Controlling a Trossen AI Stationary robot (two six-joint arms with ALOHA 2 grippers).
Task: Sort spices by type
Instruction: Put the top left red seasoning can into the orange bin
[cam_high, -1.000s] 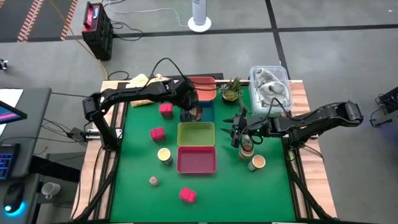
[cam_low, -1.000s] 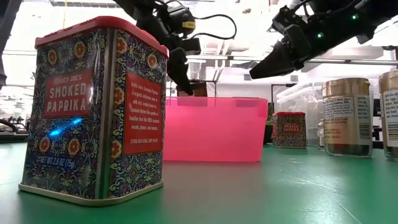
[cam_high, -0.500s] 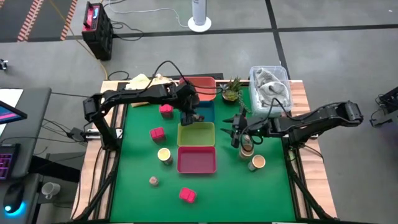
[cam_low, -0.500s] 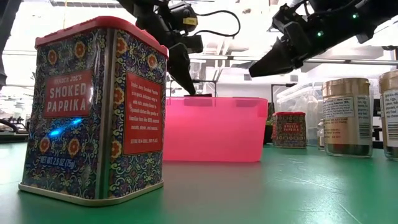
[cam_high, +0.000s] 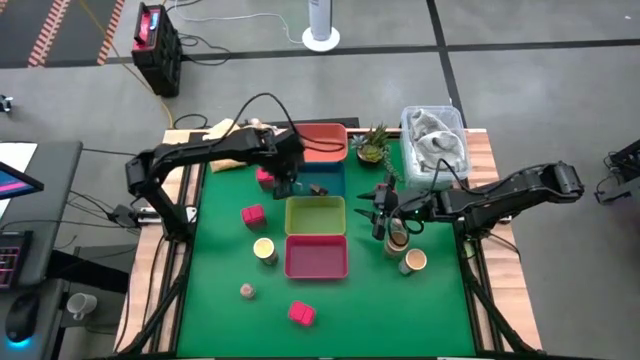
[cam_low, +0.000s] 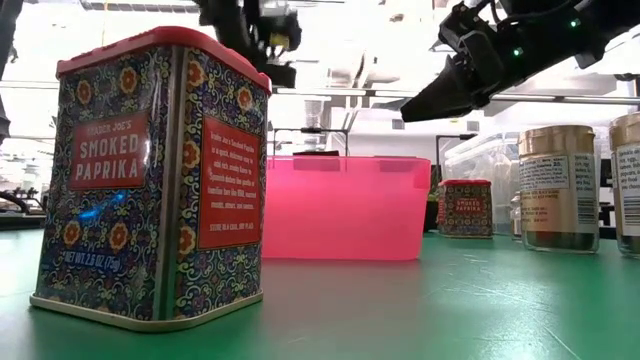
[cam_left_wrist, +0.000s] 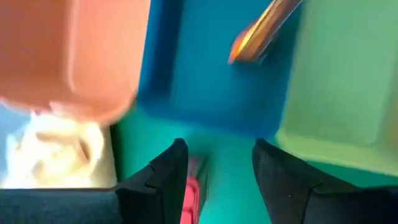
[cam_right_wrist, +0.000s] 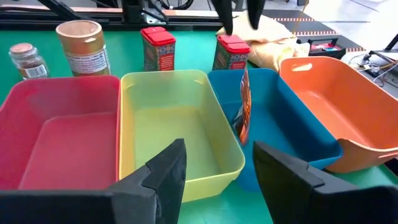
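The left gripper, fingers apart and empty, hovers over the blue tray's edge, just beside a red tin standing upright on the mat, the nearest unsorted spice. A dark packet lies in the blue tray. The right gripper, also open and empty, waits farther off by the cylinders.

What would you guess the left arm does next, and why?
Probably it lowers onto the red paprika tin beside the blue tray. The left gripper hangs open and empty above that tin, which shows between its fingers in the left wrist view, and a small packet already lies in the blue tray.
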